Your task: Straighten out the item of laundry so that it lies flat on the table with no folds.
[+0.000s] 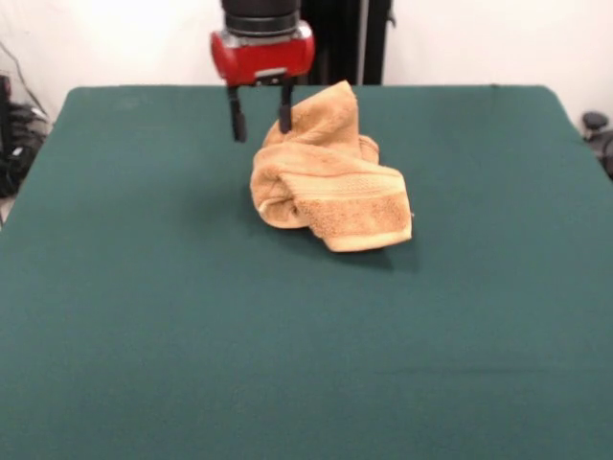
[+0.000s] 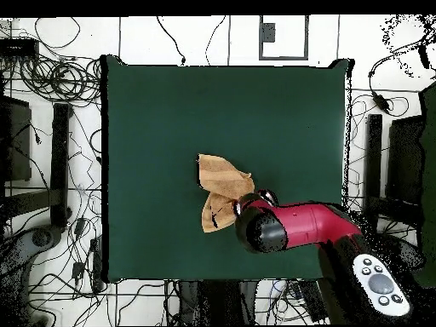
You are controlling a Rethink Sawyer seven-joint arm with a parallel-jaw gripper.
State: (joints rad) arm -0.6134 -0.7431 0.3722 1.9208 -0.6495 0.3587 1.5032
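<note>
The tan-orange towel (image 1: 330,182) lies crumpled in a heap on the dark green table (image 1: 144,307), a little behind its middle. One part stands up in a peak at the back, and a border band shows along the front fold. My gripper (image 1: 261,132) hangs just left of that peak and a little above the table. Its fingers are apart and empty, and one finger (image 1: 285,115) is right against the raised cloth. In the overhead view the towel (image 2: 223,189) lies bunched on the table (image 2: 170,119), and the red arm (image 2: 298,226) covers its near edge.
Cables (image 2: 51,77) and dark stands (image 2: 60,162) ring the table on the floor. A grey panel with buttons (image 2: 379,285) is built into the robot's arm. A black post (image 1: 374,38) stands behind the table.
</note>
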